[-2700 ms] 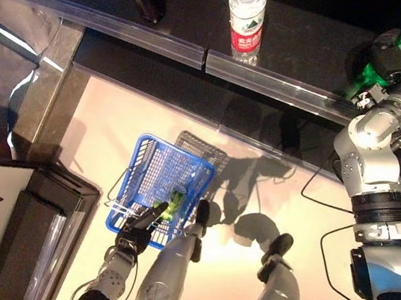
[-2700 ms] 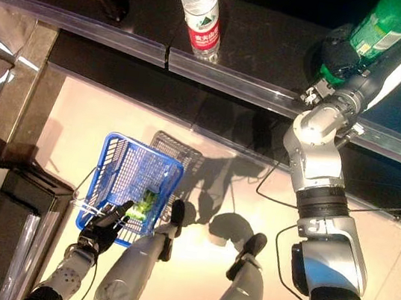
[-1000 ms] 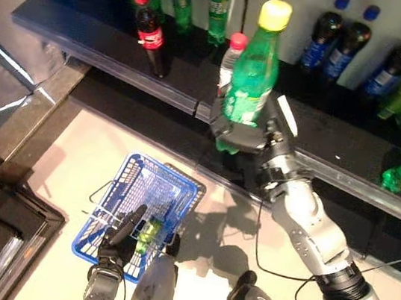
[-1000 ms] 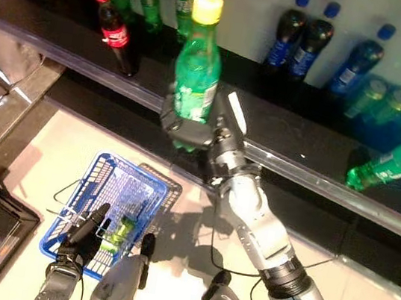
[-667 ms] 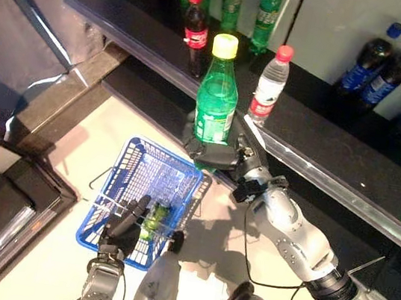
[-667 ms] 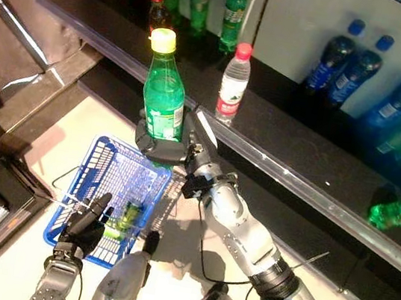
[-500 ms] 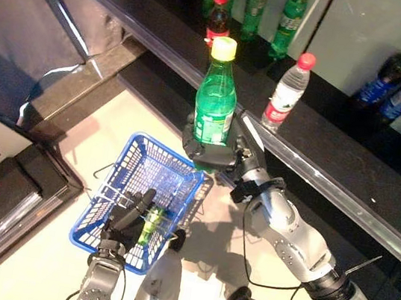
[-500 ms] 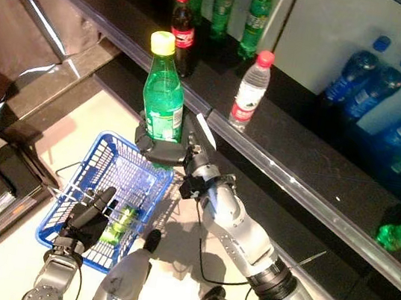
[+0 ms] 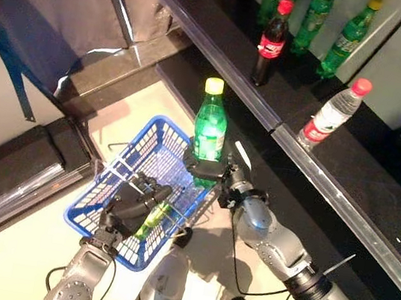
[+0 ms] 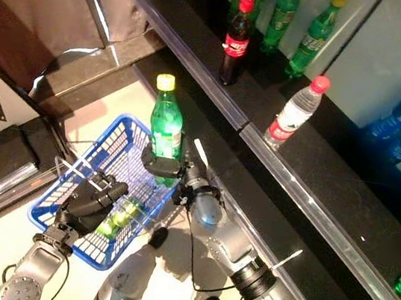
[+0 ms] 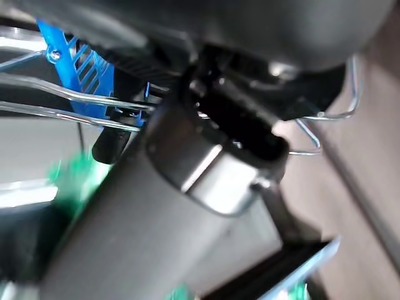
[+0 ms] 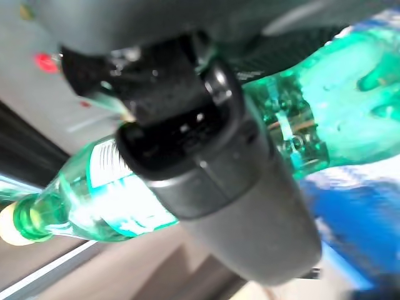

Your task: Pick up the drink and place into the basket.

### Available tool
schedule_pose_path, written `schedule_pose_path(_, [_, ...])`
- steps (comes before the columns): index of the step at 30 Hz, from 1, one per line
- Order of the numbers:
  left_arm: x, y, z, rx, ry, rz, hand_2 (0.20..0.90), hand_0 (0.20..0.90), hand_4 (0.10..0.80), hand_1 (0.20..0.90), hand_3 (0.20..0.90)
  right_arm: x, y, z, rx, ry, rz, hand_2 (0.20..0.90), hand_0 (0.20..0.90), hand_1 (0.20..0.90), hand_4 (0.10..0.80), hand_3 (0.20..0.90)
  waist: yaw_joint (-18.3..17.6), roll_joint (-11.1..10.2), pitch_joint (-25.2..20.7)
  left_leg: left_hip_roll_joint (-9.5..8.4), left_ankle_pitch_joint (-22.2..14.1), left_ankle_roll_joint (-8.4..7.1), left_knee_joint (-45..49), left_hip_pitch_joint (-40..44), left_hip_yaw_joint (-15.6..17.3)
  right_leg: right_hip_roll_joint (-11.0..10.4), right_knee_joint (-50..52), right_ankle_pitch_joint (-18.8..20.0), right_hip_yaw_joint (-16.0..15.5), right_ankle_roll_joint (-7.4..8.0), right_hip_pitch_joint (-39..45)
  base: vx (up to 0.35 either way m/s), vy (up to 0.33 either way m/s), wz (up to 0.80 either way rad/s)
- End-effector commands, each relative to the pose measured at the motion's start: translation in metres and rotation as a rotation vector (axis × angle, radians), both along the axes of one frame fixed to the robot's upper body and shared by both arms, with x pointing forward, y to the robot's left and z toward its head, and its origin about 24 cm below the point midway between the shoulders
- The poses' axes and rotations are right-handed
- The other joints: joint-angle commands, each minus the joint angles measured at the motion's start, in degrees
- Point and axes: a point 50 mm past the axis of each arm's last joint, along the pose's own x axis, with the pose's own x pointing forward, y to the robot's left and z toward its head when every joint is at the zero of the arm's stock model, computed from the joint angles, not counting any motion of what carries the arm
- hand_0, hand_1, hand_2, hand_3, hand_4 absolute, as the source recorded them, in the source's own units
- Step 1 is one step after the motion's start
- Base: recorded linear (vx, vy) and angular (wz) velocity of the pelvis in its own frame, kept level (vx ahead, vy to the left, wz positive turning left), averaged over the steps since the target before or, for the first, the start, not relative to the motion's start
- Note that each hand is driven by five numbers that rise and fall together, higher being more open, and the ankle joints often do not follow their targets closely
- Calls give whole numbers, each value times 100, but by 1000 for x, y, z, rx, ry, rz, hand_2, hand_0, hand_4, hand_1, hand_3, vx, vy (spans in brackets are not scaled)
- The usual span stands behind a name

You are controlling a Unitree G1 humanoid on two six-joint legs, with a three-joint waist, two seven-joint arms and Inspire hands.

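- Over the far rim of the blue plastic mesh basket (image 9: 107, 193), the right hand (image 9: 208, 172) was wrapped around the lower body of a green plastic drink bottle with a yellow cap (image 9: 210, 125), holding it upright above the basket's edge.
- Judging from that, the pick-up was done; what remained was to bring the bottle fully over the opening, lower it and let go.
- Down inside the basket lay a smaller green bottle (image 10: 119, 217), so one drink was apparently already in.
- At the basket's near side, the left hand (image 10: 88, 205) had its dark fingers curled about the thin wire handle (image 10: 76, 171), carrying the basket.
- Behind, on the dark counter (image 9: 347, 176), stood a dark cola bottle with a red cap and red label (image 9: 269, 43), a clear water bottle with a red cap and red label (image 9: 332, 113), and more green bottles (image 9: 337, 34).
- Labels showed white print on red and on the green bottle, but no wording could be made out.
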Motion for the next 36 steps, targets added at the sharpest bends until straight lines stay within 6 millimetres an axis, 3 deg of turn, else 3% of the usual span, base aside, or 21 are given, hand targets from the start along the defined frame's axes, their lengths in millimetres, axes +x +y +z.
schedule_pose_path(1, [0,-39,98,-57,-619,-303,300,300,100,300,200,-17,47,59,252,-262,130,300,300,300,100,200,9,-81,-1225,-304,-71,65,495,-70,-258,630,-839,476,-226,-410,518,0,0,0])
schedule_pose_path(8, [-8,-46,117,-86,-719,-431,300,300,100,300,200,-10,53,31,206,-164,61,300,300,300,100,200,178,-37,-1183,-371,-79,67,595,-159,-371,587,-740,443,-373,-406,539,42,13,7])
schedule_pose_path(21, [-18,-45,124,-118,-808,-580,300,300,100,300,200,-6,57,-24,217,77,-31,300,300,300,100,200,441,20,-1013,-497,-130,94,619,-316,-565,539,-662,428,-549,-373,541,17,-1,7])
schedule_pose_path(25, [-22,-46,130,-124,-862,-635,300,300,100,300,200,-13,62,-55,353,293,-33,300,300,300,100,200,513,9,-948,-533,-181,108,592,-360,-594,532,-661,443,-589,-348,539,12,-8,12])
schedule_pose_path(30, [-26,-49,138,-143,-909,-709,300,300,100,300,200,-14,66,-69,604,458,-39,300,300,300,100,200,572,-6,-906,-558,-195,115,544,-392,-623,564,-707,486,-610,-320,551,0,0,0])
schedule_pose_path(36, [-27,-52,140,-161,-909,-752,300,300,100,300,200,-12,71,-74,716,564,-34,300,300,300,100,200,609,-33,-905,-574,-176,123,513,-392,-610,567,-731,529,-609,-279,562,25,13,0])
